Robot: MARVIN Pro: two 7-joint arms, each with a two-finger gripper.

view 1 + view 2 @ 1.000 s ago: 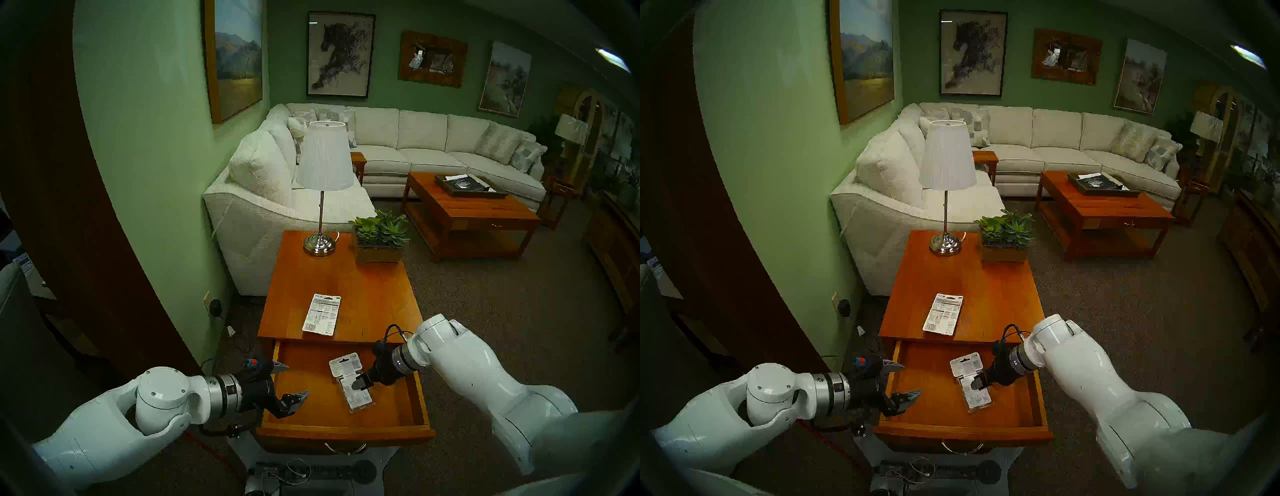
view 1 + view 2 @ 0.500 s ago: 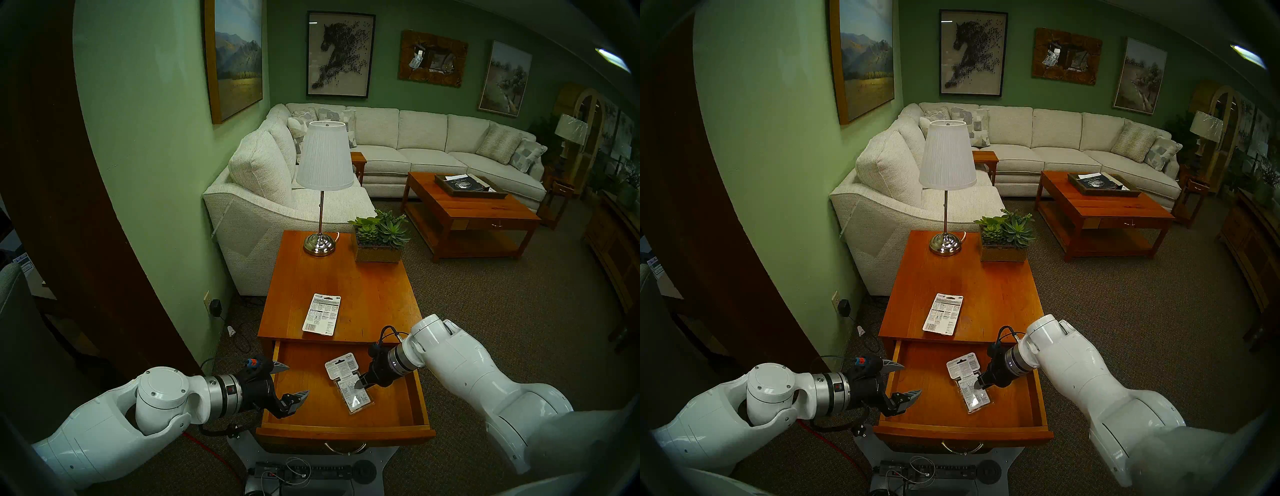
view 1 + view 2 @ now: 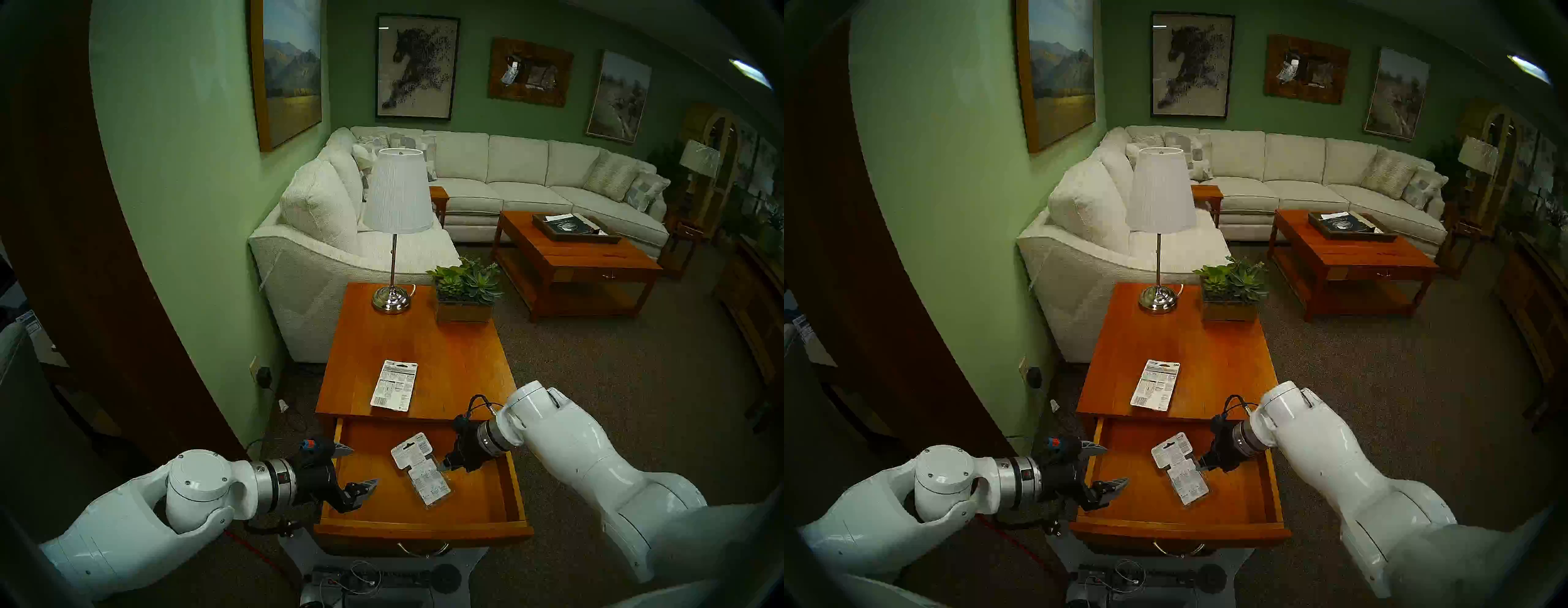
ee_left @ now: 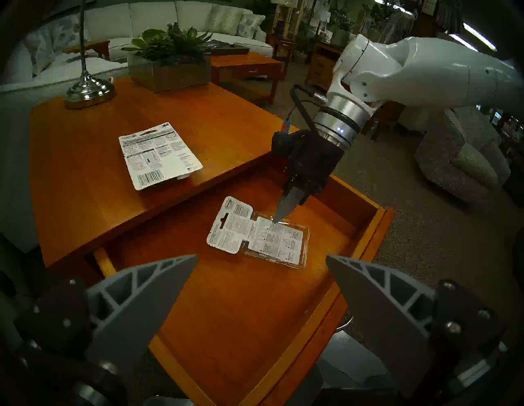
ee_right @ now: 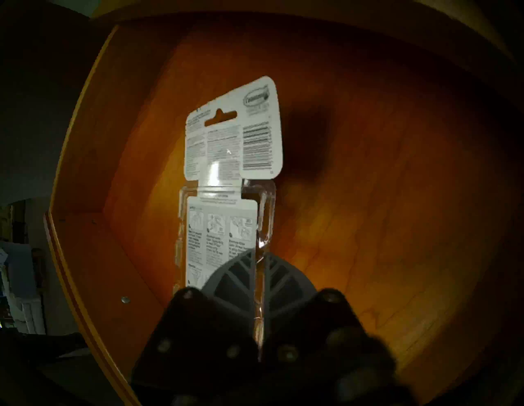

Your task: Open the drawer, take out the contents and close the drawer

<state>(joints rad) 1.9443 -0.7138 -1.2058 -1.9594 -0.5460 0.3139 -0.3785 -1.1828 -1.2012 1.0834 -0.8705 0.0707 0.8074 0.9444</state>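
From the head views, the drawer [image 3: 424, 516] stands pulled fully out from under the near edge of the table [image 3: 458, 356]. The blister pack [image 3: 420, 473] sits inside it, about in the middle, lying at a slant. The right gripper [image 3: 442, 464] reaches down from the right with its fingers pressed together on the pack's right edge. The white 3M card [image 3: 394, 385] lies flat on the table top, near the front edge and well apart from the lamp [image 3: 392, 297] and the succulent planter [image 3: 464, 297] at the far end. The left gripper [image 3: 356, 471] hangs over the drawer's left side, fingers spread wide with nothing between them.

In the left wrist view, both grey fingers [image 4: 147, 295] stand far apart at the bottom corners, empty. Beyond them the right gripper [image 4: 279, 217] comes to a point on the far edge of the blister pack [image 4: 255, 236], above the drawer floor.

In the right wrist view, the two fingers [image 5: 235, 280] are closed on the clear plastic rim of the blister pack [image 5: 224, 175], which stretches away from them over the drawer [image 5: 382, 198] floor, its white hang tab at the far end.
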